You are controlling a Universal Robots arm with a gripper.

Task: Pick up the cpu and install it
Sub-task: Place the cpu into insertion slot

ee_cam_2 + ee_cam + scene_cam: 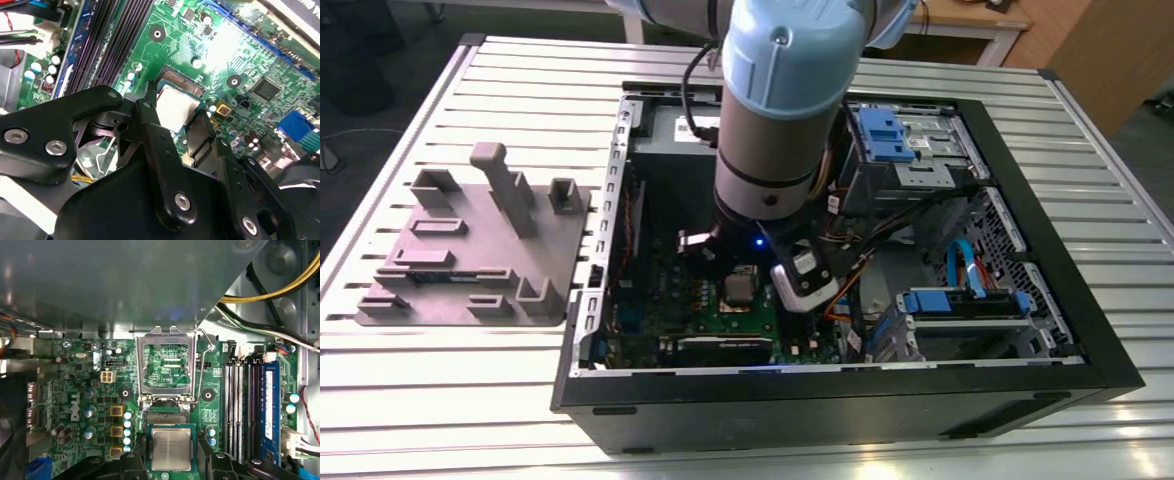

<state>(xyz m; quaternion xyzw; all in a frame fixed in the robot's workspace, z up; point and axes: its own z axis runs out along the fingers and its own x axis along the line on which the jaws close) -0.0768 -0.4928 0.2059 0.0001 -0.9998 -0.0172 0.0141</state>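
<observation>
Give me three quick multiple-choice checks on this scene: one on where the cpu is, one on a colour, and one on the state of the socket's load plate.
1. Where is the cpu?
A. on the grey fixture tray
B. at the socket of the motherboard, inside the computer case
C. on the slatted table

2. What colour is the motherboard?
A. red
B. green
C. white

3. How is the socket's metal load plate set?
A. swung open
B. closed over the cpu
C. taken off

Answers:
1 B: the first wrist view shows it at the socket, beside the plate's hinge.
2 B: the board is green in both wrist views.
3 A: the plate lies flipped back, and the cpu's metal top is uncovered.
</observation>
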